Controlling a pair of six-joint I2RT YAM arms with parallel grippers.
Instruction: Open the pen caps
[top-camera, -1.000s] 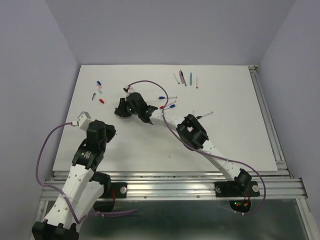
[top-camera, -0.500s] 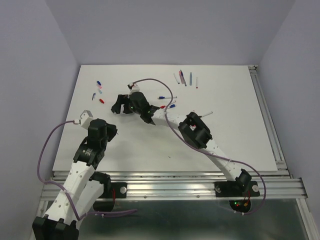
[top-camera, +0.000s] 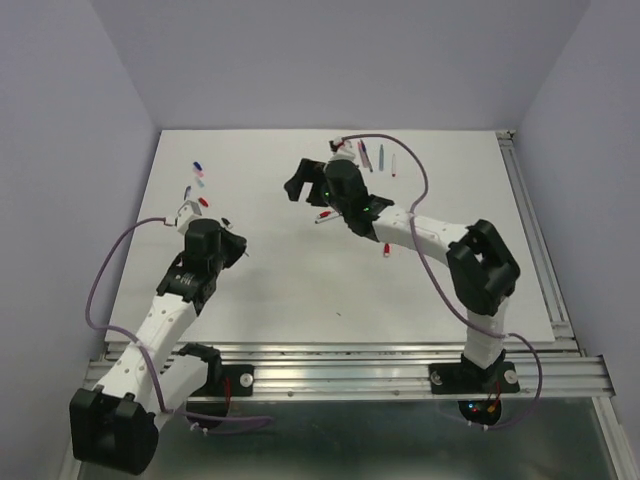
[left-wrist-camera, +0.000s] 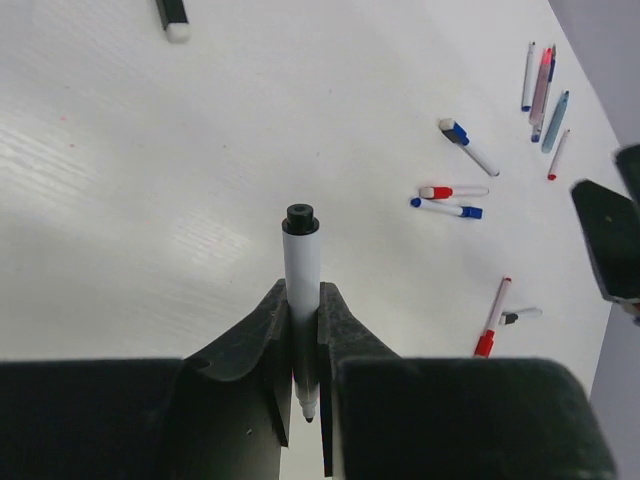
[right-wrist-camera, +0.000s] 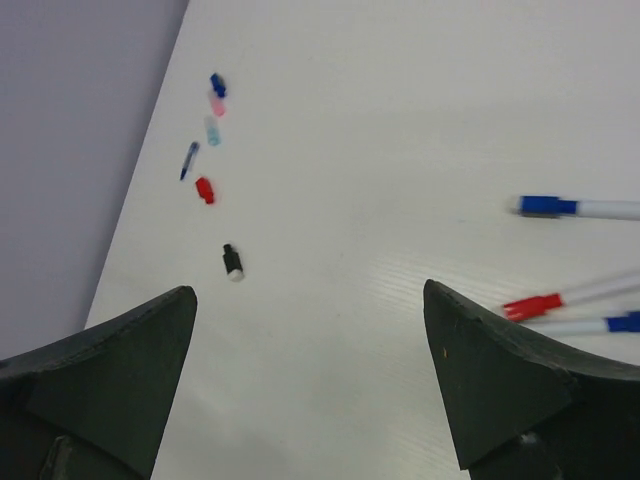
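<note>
Loose pen caps (top-camera: 203, 201) lie just beyond the left tool (top-camera: 236, 246).

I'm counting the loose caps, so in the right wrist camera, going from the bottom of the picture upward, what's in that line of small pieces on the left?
black cap → red cap → thin dark blue piece → pale blue cap → pink cap → blue cap

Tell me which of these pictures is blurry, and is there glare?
Right wrist view: slightly soft, the blue cap near its right edge fuzzy. Left wrist view: crisp on the white pen in the left tool. Top external view: even light, faint shadows.
</note>
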